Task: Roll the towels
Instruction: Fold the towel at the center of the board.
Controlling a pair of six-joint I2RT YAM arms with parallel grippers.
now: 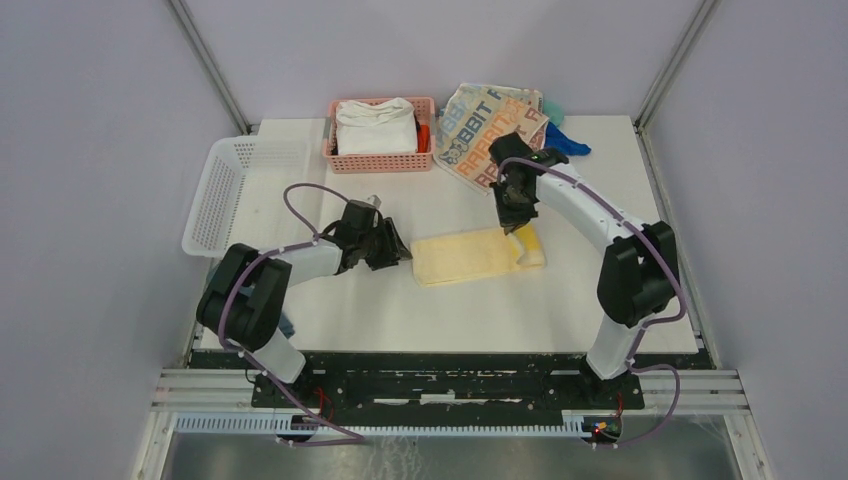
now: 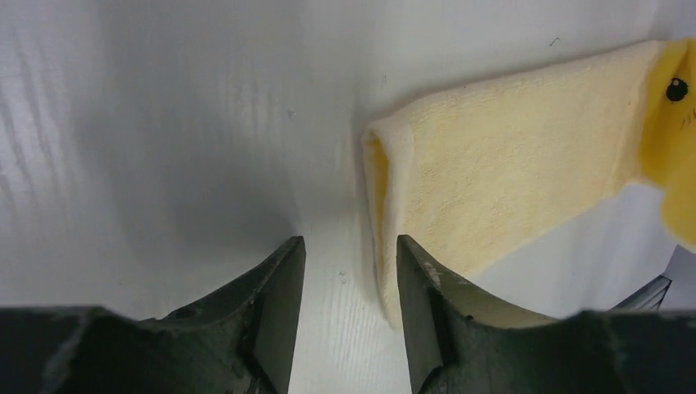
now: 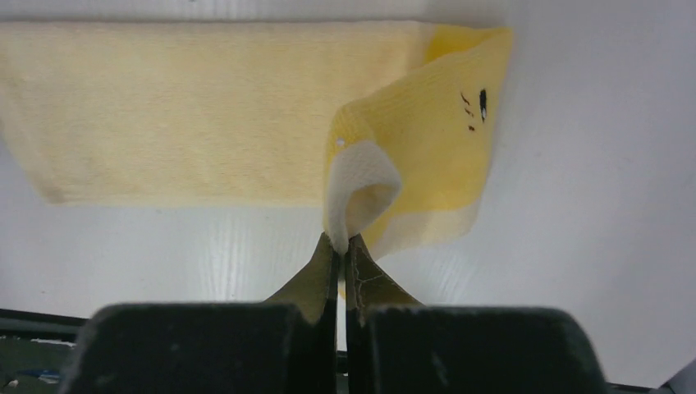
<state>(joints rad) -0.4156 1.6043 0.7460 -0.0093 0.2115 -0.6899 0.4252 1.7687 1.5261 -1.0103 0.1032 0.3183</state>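
Observation:
The yellow towel (image 1: 465,257) lies folded flat in the middle of the table. My right gripper (image 1: 516,229) is shut on the towel's right end (image 3: 410,148) and holds that end up, curled back over the flat part (image 3: 189,107). My left gripper (image 1: 401,250) stands open low at the towel's left end. In the left wrist view the towel's (image 2: 509,156) folded edge lies just inside the right finger (image 2: 423,295), with bare table across most of the gap (image 2: 350,240). The beige RABBIT towel (image 1: 488,135) lies spread at the back.
A pink basket (image 1: 345,160) at the back holds a thick white folded cloth (image 1: 375,125). A white mesh basket (image 1: 225,190) stands at the left edge. A blue and green cloth (image 1: 565,140) lies just right of the RABBIT towel. Metal posts rise at the back corners.

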